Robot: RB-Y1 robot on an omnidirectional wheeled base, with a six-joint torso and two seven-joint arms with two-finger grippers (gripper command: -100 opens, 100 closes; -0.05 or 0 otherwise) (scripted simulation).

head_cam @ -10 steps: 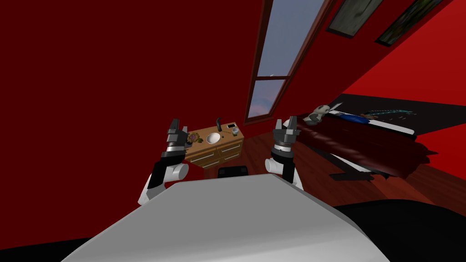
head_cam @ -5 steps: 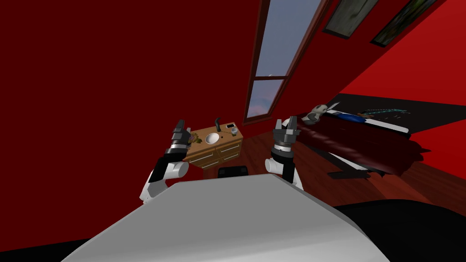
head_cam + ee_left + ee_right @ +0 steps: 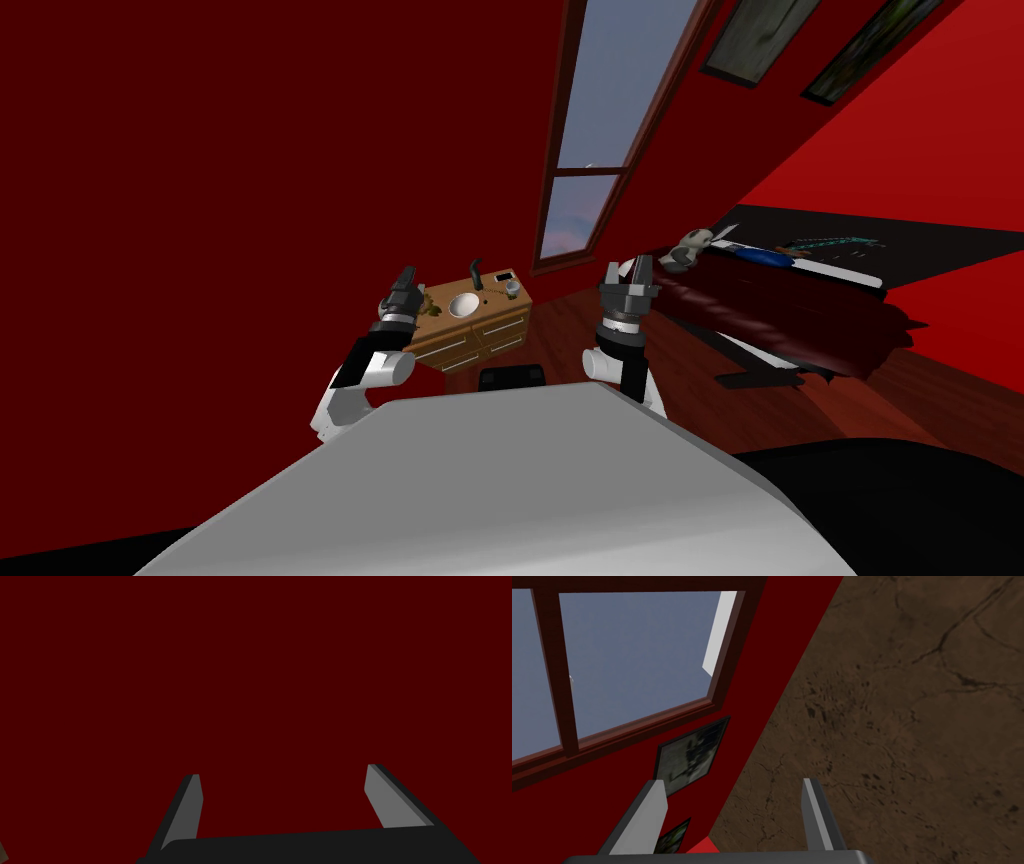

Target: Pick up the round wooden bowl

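Now swung nearer the dresser than a second back, left gripper, fingers apart; right gripper raised, fingers apart too. Round white bowl on dresser top, ungrasped; reach only beginning.

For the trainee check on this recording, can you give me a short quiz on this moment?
1. Pick one: the bowl on the dresser looks A) green, B) white, C) blue.
2. True or false: the left tool is shut on the bowl.
3. Fill in: the right tool has its fingers ____.

Key: 1 B. 2 False: it is open and holds nothing. 3 open.
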